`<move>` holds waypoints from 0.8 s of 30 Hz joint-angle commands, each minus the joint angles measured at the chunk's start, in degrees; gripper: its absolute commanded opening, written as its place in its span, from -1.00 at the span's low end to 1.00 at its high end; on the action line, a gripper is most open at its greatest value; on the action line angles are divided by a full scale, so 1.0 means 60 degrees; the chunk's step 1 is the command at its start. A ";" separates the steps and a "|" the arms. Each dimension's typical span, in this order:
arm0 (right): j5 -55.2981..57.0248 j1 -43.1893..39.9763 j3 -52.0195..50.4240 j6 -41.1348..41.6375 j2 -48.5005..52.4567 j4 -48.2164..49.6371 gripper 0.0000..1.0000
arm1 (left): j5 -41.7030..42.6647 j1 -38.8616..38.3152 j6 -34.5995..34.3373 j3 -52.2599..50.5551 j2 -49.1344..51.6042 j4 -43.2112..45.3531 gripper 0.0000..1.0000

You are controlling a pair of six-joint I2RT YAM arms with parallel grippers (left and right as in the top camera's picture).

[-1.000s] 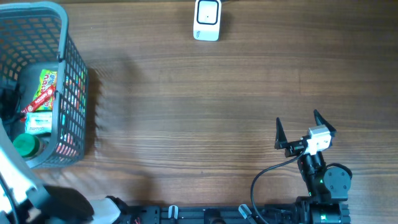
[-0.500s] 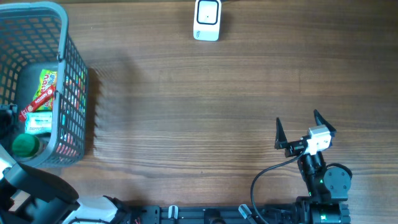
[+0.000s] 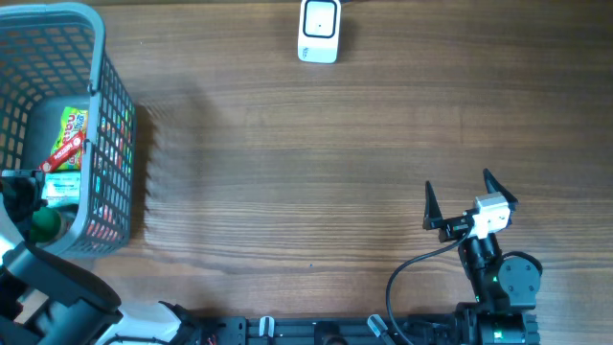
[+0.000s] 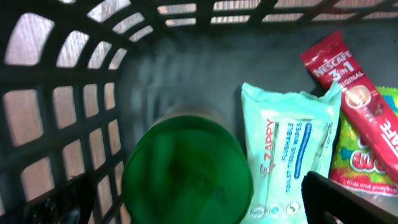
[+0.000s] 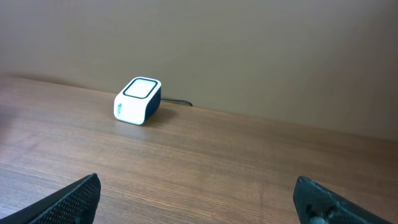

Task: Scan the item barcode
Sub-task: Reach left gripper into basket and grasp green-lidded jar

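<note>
The left gripper (image 4: 199, 208), jaws spread, is seen inside the grey basket (image 3: 97, 57) at left, above a green-lidded container (image 4: 186, 168); the right gripper (image 3: 469, 196) is likewise spread, near right.

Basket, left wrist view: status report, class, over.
Left gripper open, inside basket above green lid, holding nothing. Right gripper open, empty. Scanner at far edge of table. Basket walls hem lid in.

The left tool (image 3: 27, 203) has moved into the basket (image 3: 98, 57), over the green lid (image 4: 186, 171).
</note>
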 commanded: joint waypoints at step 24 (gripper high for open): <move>0.0091 0.0051 -0.0011 0.0015 0.0015 0.0026 0.99 | 0.0313 0.0040 -0.0095 -0.0783 0.1417 0.0896 0.60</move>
